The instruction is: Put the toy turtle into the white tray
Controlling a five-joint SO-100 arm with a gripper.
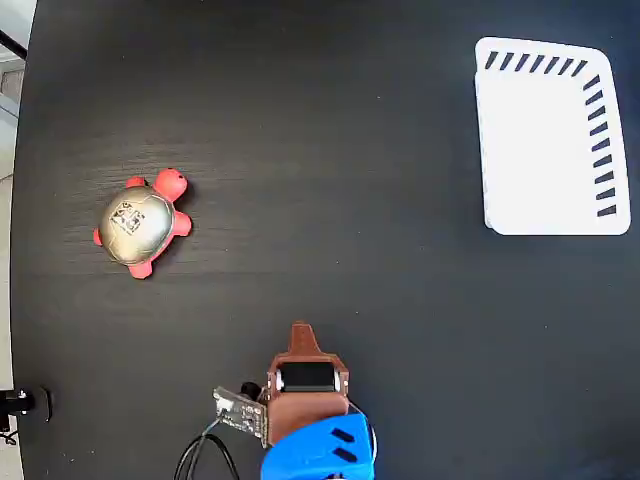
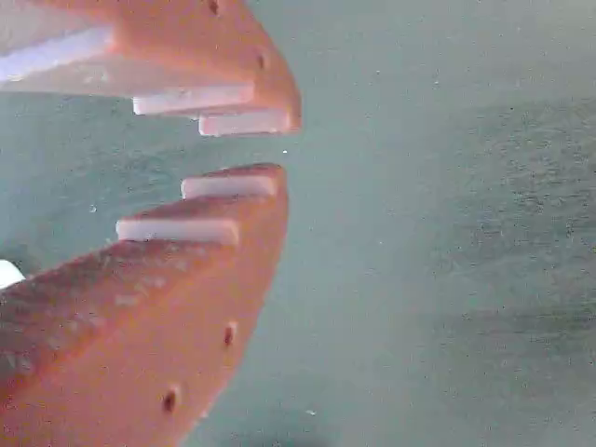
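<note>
- Jaws of my brown two-finger gripper (image 2: pixel 284 147) stand slightly parted, empty, above the black table (image 1: pixel 330 180).
- Flat white rectangular tray (image 1: pixel 545 150) lies far right.
- Small grey-gold-shelled, red-legged toy turtle (image 1: pixel 142 222) sits far left; I judge reaching it comes next.

Small toy turtle (image 1: pixel 142 223), shiny grey-gold domed shell with dark square mark, red head and legs: sits upright on the dark surface at left in the fixed view, head pointing up-right. Flat white rectangular tray (image 1: pixel 545 150), rounded corners, black slanted slots along top and right edges: lies far right, empty, well apart from turtle.
</note>
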